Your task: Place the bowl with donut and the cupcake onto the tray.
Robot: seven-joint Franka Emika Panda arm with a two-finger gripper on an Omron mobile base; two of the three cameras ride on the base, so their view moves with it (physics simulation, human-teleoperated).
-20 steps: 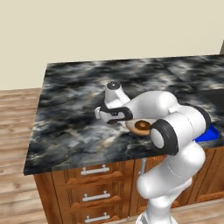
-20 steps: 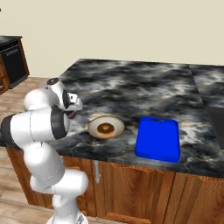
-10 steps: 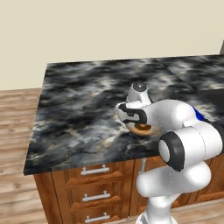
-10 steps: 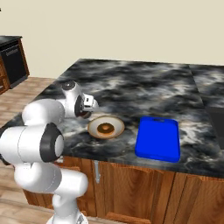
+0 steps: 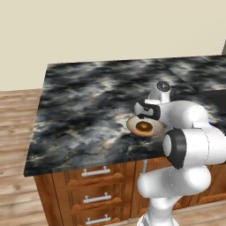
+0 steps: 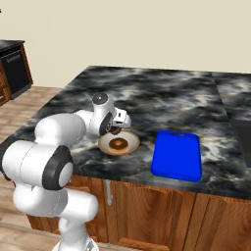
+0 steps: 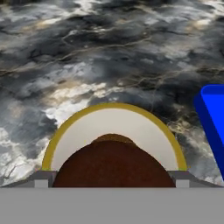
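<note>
The cream bowl [image 6: 130, 145] with a tan rim sits near the counter's front edge, with the ring donut [image 6: 117, 144] inside it. The blue tray [image 6: 177, 155] lies just to its right, a short gap away. My gripper [image 6: 117, 128] hovers low over the bowl's far side, closed on the cupcake. The left base view shows the gripper [image 5: 148, 115] above the bowl [image 5: 132, 128] and donut [image 5: 144, 128]. In the hand view the bowl [image 7: 113, 118] curves ahead, and a dark reddish-brown mound [image 7: 113, 164] lies between the wide-apart fingertips [image 7: 41, 179]. It is the cupcake. The tray [image 7: 214, 118] is at the right.
The dark marbled counter [image 6: 162, 98] stretches back and to both sides. Its front edge runs just below the bowl, over wooden drawers [image 5: 95, 176]. A dark area [image 6: 243, 142] lies at the counter's right end. My own arm covers the counter's near right corner in the left base view.
The arm has swung right along the counter, from left of the bowl to over it. The jaws hold the cupcake. Bowl, donut and tray have not moved.
</note>
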